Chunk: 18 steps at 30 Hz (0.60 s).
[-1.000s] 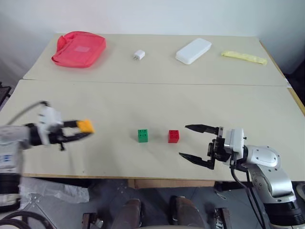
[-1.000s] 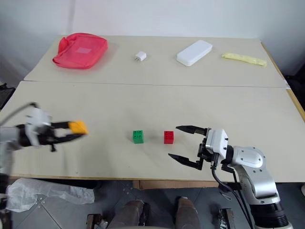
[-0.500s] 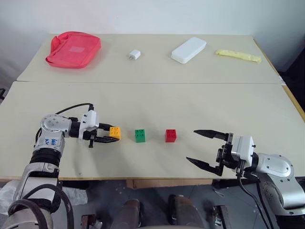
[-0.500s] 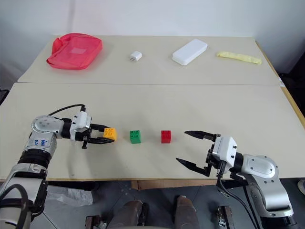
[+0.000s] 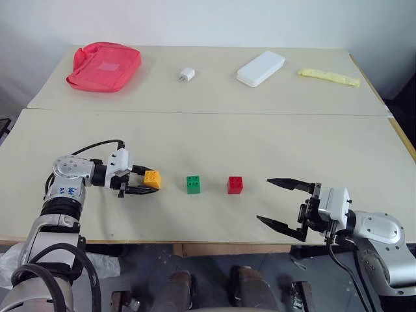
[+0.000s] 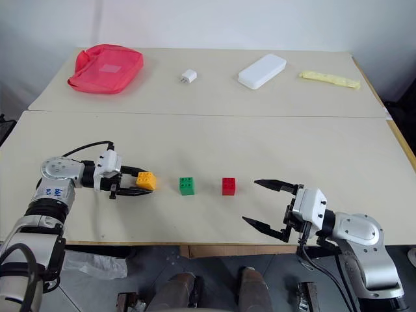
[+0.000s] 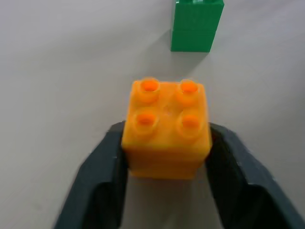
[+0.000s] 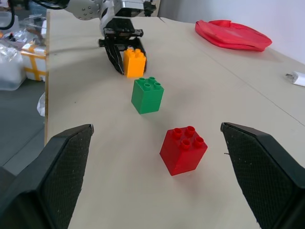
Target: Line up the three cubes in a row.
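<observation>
The orange block [image 5: 152, 179] sits on the surface [image 5: 214, 140] between the left claw's [image 5: 144, 181] fingers, left of the green block [image 5: 194, 184] and the red block [image 5: 236, 185], all roughly in a row. That claw grips it. The right claw [image 5: 277, 204] is spread wide, empty, just right of the red one.

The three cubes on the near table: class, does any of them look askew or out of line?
The orange cube sits slightly tilted between the left gripper fingers, not quite square with the green cube and red cube. Otherwise all three form a row.
</observation>
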{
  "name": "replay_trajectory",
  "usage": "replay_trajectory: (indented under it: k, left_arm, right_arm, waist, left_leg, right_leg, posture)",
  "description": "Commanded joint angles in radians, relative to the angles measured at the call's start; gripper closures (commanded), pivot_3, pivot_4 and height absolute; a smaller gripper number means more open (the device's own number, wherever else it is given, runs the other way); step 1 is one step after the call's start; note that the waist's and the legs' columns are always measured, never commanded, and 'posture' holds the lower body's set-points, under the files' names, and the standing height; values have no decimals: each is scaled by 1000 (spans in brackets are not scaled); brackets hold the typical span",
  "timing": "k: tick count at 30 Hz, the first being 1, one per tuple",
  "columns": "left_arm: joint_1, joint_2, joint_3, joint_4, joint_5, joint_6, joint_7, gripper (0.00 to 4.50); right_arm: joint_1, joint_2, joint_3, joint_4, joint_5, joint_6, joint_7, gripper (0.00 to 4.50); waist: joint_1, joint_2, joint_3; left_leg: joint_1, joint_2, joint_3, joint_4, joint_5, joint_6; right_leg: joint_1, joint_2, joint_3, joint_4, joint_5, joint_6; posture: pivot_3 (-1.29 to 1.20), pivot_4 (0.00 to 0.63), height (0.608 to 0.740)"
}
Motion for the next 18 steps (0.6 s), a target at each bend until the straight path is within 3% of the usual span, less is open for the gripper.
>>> replay_trajectory:
  k: [1,2,9,15,18]
  left_arm:
    - [26,78,81,-118,-81,51,-95,782]
    - [47,98,101,-159,-102,74,-85,494]
    - [287,212,266,-477,-224,206,21,494]
    - [402,266,330,-537,-177,204,113,494]
    - [452,311,294,-546,-130,269,122,494]
  right_arm:
    - [-83,-30,-11,26,46,17,39,0]
    - [-110,-37,-10,33,60,31,51,0]
    - [-243,-131,12,124,100,93,210,0]
    - [-402,-162,58,282,60,77,324,0]
    - [-425,-153,74,333,37,50,357,0]
  waist:
    - [-5,-1,0]
    - [-10,-1,0]
    - [-25,-1,0]
    - [-20,0,1]
    - [-21,0,1]
  left_leg:
    - [0,0,0,0,0,0]
    - [0,0,0,0,0,0]
    - [0,2,-3,-1,0,0]
    - [0,2,-5,0,0,-1]
    - [0,2,-6,-1,0,-2]
  right_leg:
    - [0,0,0,0,0,0]
    - [0,0,0,0,0,0]
    - [1,-5,4,-2,0,0]
    - [2,-5,5,-3,0,-1]
    - [2,-5,5,-3,0,-1]
  posture:
    - [0,150,740]
    - [0,150,740]
    - [0,150,740]
    - [0,150,740]
    - [0,150,740]
